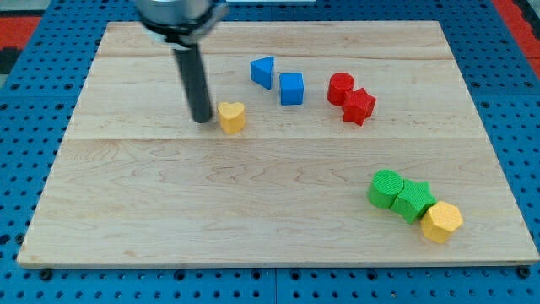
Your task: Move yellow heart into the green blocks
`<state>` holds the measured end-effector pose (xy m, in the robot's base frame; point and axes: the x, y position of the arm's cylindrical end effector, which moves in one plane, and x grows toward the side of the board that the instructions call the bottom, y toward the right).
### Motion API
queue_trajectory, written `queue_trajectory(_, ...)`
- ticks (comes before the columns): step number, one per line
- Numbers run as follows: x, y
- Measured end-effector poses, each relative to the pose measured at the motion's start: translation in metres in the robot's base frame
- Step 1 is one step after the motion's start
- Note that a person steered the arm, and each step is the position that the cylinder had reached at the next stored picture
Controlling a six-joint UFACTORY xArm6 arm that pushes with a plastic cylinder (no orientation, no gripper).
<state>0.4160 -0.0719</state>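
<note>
My tip (202, 119) is a bare rod, no jaws, just left of yellow heart (232, 116), maybe touching. Green blocks (401, 195) far to heart's lower right.

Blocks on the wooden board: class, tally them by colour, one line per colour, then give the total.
Yellow: 2, the yellow heart and the yellow hexagon
Blue: 2, the blue triangle and the blue cube
Red: 2, the red cylinder and the red star
Green: 2, the green cylinder and the green star
Total: 8
</note>
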Motion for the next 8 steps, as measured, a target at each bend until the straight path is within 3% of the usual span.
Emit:
queue_trajectory(1, 0.037, 0.07)
queue_trajectory(4, -0.05, 0.034)
queue_trajectory(5, -0.04, 0.09)
queue_trajectory(7, 0.071, 0.165)
queue_trajectory(8, 0.085, 0.168)
